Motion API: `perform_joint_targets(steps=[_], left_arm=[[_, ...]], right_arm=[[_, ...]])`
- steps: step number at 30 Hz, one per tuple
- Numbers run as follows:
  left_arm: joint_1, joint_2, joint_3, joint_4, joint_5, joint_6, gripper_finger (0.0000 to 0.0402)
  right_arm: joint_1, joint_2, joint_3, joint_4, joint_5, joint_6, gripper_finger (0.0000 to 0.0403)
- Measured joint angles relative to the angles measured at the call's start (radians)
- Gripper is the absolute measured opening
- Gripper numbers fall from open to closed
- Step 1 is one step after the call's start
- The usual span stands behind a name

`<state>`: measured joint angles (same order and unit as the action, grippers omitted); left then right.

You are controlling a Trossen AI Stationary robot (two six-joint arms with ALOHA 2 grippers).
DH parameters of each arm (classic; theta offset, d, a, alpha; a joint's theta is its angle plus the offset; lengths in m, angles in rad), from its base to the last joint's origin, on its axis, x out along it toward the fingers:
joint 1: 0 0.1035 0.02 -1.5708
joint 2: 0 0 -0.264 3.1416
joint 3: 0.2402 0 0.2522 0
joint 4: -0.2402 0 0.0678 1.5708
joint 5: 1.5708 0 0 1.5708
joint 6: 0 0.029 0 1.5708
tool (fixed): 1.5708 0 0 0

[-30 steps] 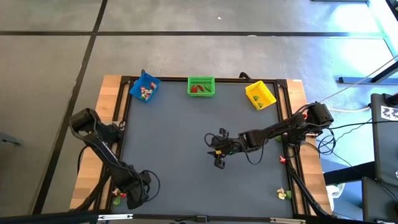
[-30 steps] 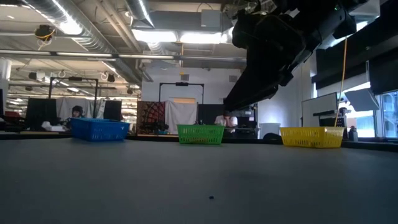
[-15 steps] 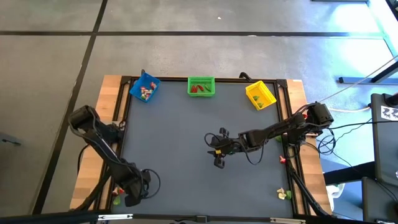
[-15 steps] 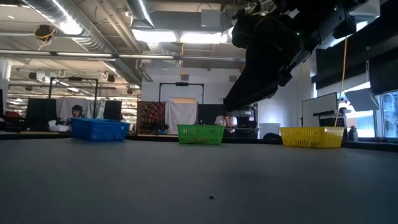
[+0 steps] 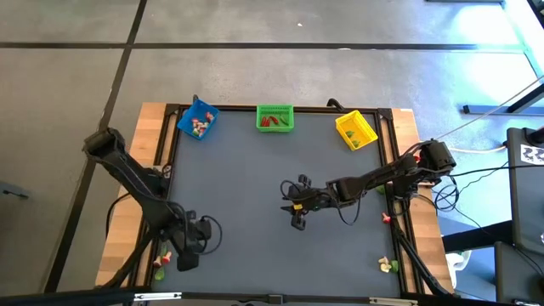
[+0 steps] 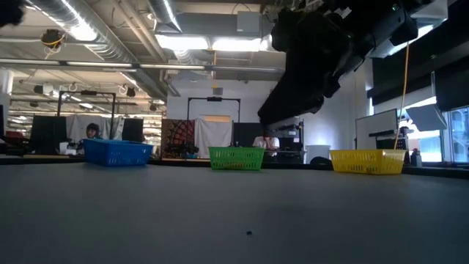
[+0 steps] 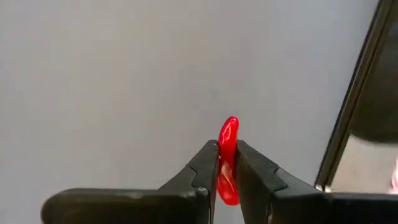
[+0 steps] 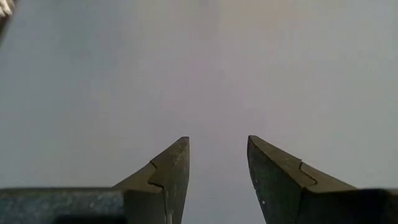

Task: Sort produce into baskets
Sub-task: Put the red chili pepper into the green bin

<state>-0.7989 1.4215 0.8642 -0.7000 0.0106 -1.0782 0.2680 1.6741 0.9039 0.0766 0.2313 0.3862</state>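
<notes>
Three baskets stand along the far edge of the mat: blue [image 5: 197, 120], green [image 5: 274, 117] and yellow [image 5: 355, 129], each with small produce pieces inside. My left gripper [image 7: 227, 171] hangs over the mat's near left corner [image 5: 187, 255], shut on a small red produce piece [image 7: 228, 155]. My right gripper [image 8: 217, 152] hovers open over the mat's middle [image 5: 297, 217] with nothing between its fingers. Loose red and green pieces [image 5: 161, 263] lie on the mat's edge at the near left. My left gripper pinches the red piece between its two fingertips [image 7: 208, 168], which sit on its two flat sides. The piece's far end [image 7: 230, 124] sticks out past the tips. The fingers point steeply down, and the piece is lifted clear of the grey mat.
More loose pieces lie along the right wooden border [image 5: 387, 218] and at the near right corner [image 5: 388, 265]. The mat's black frame [image 7: 357, 99] runs close beside my left gripper. The grey mat [image 5: 255, 187] between the grippers and the baskets is bare.
My left gripper has risen from the near left corner by the wooden border. It has moved toward the far and right, in over the grey mat, mostly in the last half second. My right arm has kept still.
</notes>
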Motion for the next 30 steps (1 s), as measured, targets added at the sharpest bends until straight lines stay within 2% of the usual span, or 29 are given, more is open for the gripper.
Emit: perform_joint_targets(steps=[7,11,15,19,23,30], left_arm=[[0.057,-0.093,0.001,0.008,-0.257,0.12,0.0042],[0.099,-0.113,0.001,0.033,-0.398,0.175,0.0042],[0.143,-0.112,0.001,0.118,-0.449,0.27,0.0042],[0.186,-0.112,0.001,0.257,-0.536,0.402,0.0042],[0.227,-0.112,0.001,0.414,-0.613,0.572,0.0043],[0.296,-0.112,0.001,0.636,-0.623,0.749,0.0043]], right_arm=[[0.0,0.0,0.0,0.158,-0.022,-0.011,0.0167],[0.0,0.0,0.0,0.238,-0.032,-0.022,0.0205],[0.0,0.0,0.0,0.297,-0.032,-0.026,0.0256],[0.0,0.0,0.0,0.355,-0.032,-0.041,0.0285],[0.0,0.0,0.0,0.393,-0.039,-0.054,0.0291],[0.0,0.0,0.0,0.45,-0.045,-0.055,0.0291]])
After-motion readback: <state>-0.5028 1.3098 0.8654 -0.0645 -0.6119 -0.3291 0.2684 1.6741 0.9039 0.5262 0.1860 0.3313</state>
